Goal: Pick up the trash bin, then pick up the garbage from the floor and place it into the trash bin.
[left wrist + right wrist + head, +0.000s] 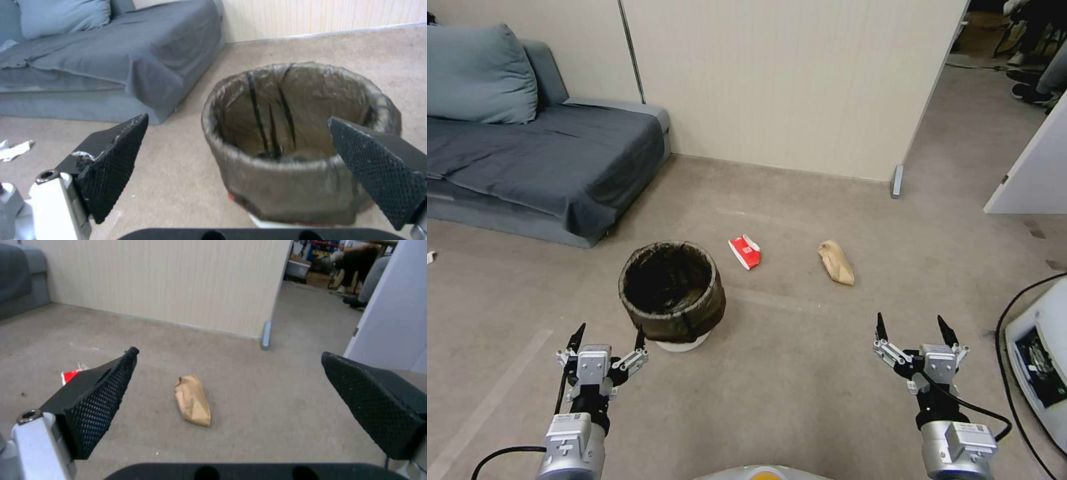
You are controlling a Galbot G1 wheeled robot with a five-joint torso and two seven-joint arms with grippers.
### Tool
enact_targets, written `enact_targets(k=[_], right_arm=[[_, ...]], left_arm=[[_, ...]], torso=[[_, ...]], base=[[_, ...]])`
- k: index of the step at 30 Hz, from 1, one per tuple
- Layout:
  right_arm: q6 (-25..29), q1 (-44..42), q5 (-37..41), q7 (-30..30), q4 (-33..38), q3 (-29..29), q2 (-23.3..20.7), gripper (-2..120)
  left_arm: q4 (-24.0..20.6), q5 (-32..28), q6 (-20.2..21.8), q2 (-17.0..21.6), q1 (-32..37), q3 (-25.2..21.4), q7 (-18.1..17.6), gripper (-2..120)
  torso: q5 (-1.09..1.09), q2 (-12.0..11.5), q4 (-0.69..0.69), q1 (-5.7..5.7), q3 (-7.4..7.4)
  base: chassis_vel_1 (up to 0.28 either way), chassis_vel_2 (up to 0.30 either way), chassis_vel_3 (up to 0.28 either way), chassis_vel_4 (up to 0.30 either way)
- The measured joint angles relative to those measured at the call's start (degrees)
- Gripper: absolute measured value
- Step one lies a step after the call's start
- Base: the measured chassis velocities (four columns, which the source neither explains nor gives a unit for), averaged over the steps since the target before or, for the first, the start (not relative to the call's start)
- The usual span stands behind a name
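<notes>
The trash bin [672, 293], white with a dark bag folded over its rim, stands upright on the carpet ahead of me, left of centre. My left gripper [610, 335] hovers open just short of it, its right finger close to the bin's near rim; the left wrist view has the bin [293, 150] between the spread fingers. Two pieces of garbage lie right of the bin: a red-and-white carton [745, 252] and a crumpled brown paper bag [836, 262]. My right gripper [913, 325] stands open nearer me than the brown bag [192, 404], holding nothing. The carton [71, 375] peeks past one finger.
A grey sofa [527, 160] with a cushion fills the far left. A beige partition wall [787, 80] runs behind, with an opening to the right. A white device with a black cable [1037, 360] sits at my right. A white paper scrap [15, 150] lies near the sofa.
</notes>
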Motion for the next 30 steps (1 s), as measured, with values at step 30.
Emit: enact_targets(k=[30], right_arm=[[-3.6,0.7,3.7,2.0,0.2,0.7,0.0,100]], left_arm=[[7.4,-19.2,26.9,11.3,-23.9,-4.0,0.0,100]], torso=[[0.01,0.0,-0.01,0.0,0.0]], base=[[-0.027,0.031,0.03,-0.029]])
